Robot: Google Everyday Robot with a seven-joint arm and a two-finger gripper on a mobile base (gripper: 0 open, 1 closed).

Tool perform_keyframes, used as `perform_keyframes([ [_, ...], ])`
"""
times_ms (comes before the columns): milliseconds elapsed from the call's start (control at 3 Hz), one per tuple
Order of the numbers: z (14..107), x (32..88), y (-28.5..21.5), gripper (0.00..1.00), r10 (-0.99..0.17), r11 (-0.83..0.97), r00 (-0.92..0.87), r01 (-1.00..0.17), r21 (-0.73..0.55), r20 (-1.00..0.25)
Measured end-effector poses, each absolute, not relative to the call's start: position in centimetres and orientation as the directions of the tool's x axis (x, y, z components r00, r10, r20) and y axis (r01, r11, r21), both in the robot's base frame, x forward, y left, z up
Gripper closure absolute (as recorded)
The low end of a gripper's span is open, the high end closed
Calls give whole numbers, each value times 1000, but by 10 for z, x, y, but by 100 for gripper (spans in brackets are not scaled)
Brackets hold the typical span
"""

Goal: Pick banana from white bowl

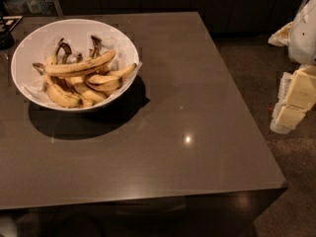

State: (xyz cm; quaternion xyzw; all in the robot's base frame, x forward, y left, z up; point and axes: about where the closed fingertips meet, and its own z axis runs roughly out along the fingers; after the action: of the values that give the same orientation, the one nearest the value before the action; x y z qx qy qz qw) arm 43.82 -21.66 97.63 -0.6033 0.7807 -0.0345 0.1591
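Observation:
A wide white bowl (29,48) stands on the far left of a dark grey table. It holds several yellow bananas. The longest banana (81,67) lies across the top of the pile, gently curved, its ends pointing left and right. Shorter bent bananas with blackened stems lie under and behind it. My gripper (292,102) hangs at the right edge of the camera view, beyond the table's right side and far from the bowl. It is pale yellow and white, and nothing shows in it.
The dark grey table (187,132) fills most of the view, with a light reflection near its middle. A dark object (6,33) sits at the far left edge behind the bowl. Dark floor lies to the right of the table.

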Motion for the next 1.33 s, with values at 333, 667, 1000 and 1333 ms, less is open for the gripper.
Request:
perform_keyframes([
  [333, 976, 438, -217, 0, -953, 270, -221, -931, -246, -207],
  [667, 979, 442, -208, 0, -960, 266, -225, -920, -288, -167],
  [1000, 983, 453, -188, 0, -969, 246, -223, -918, -312, -108],
  [1333, 986, 467, -156, 0, -986, 165, -156, -932, -322, -52],
])
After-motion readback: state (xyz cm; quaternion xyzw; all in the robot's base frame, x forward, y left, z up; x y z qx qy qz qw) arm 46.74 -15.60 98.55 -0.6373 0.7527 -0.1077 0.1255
